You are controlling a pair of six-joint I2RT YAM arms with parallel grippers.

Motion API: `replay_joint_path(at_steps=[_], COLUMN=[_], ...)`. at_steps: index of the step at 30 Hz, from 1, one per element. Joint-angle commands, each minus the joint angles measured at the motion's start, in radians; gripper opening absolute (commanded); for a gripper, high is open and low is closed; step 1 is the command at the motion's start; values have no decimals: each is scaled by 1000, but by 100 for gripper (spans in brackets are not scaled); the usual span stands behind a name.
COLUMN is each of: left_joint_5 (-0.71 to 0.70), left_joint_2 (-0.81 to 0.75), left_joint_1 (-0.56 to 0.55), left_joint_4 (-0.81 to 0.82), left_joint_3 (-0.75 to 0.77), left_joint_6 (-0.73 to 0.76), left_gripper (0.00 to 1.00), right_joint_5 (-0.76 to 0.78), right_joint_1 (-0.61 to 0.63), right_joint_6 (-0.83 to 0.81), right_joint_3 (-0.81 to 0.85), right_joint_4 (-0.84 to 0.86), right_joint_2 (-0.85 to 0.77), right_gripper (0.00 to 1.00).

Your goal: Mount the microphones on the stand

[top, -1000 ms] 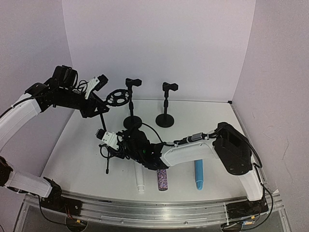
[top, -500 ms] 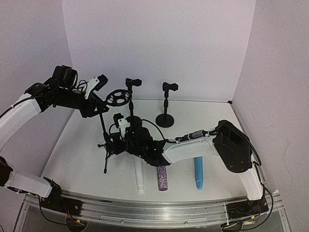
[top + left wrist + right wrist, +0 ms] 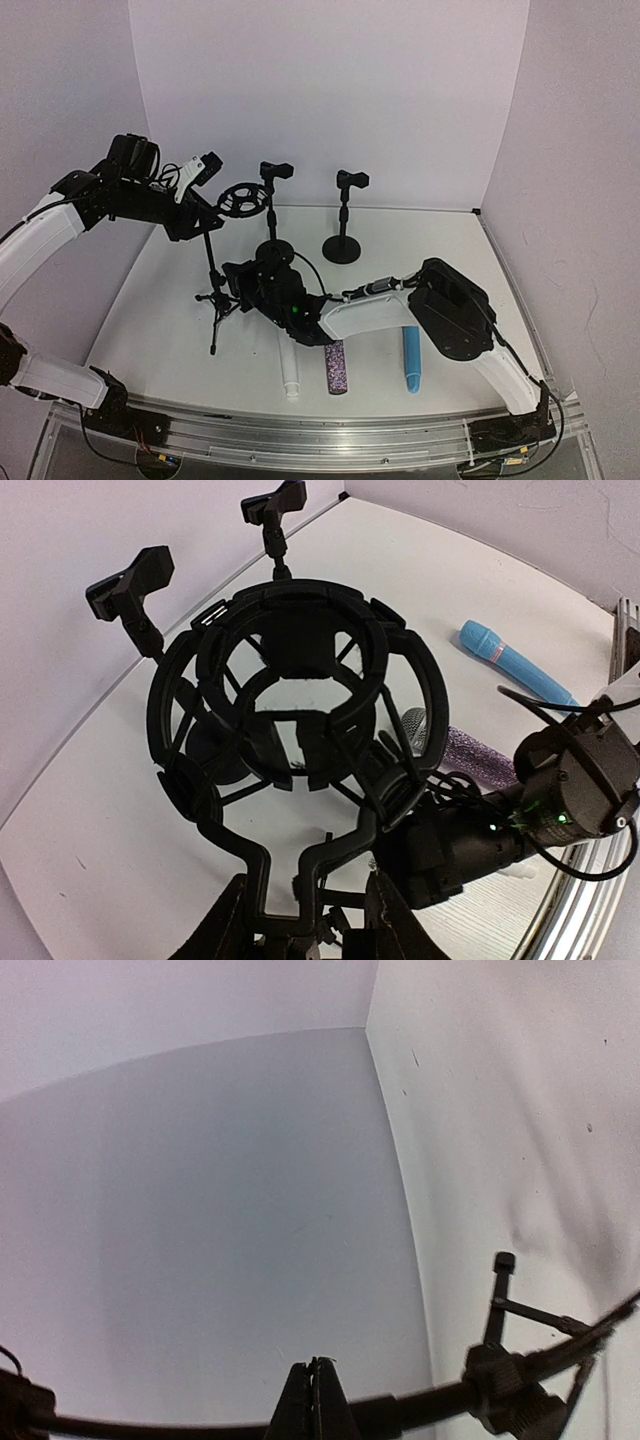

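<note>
Left jaws clamp shock mount (image 3: pixel 290 730) stem. Right jaws pinched shut at tripod stand (image 3: pixel 217 298) pole, left of centre, grip unclear. Risk: opposed pulls twist pole, tip stand.

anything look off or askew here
The tripod stand looks tilted, not planted like the two round-base stands behind. The left gripper clamps its shock mount, and the right gripper is shut on its pole.

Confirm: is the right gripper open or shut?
Shut: the right gripper's fingertips meet in its wrist view; whether they pinch the tripod stand's pole there, cannot tell.
</note>
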Motion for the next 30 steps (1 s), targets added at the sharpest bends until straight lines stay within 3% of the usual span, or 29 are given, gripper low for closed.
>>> replay_joint_path(at_steps=[1, 8, 13, 18, 22, 26, 30], left_joint_5=[75, 76, 66, 63, 67, 72, 76], left_joint_2=[-4, 2, -2, -1, 0, -1, -4], left_joint_1=[-14, -14, -14, -14, -14, -14, -14], left_joint_4=[42, 45, 43, 47, 50, 50, 51], left_joint_3=[54, 63, 59, 61, 59, 56, 54], left_joint_6=[-34, -39, -34, -32, -34, -34, -34], left_gripper=[0, 0, 0, 0, 0, 0, 0], right_joint_5=[112, 118, 94, -18, -99, -146, -129], right_joint_1=[12, 13, -6, -42, -56, -55, -19], right_joint_6=[323, 325, 207, -176, -452, -641, -1027], right_joint_3=[96, 79, -48, -156, -193, -218, -155], right_joint_4=[83, 84, 91, 75, -39, -214, -494], right_joint_2=[21, -1, -82, -217, -312, -372, -411], right_gripper=[0, 0, 0, 18, 32, 45, 55])
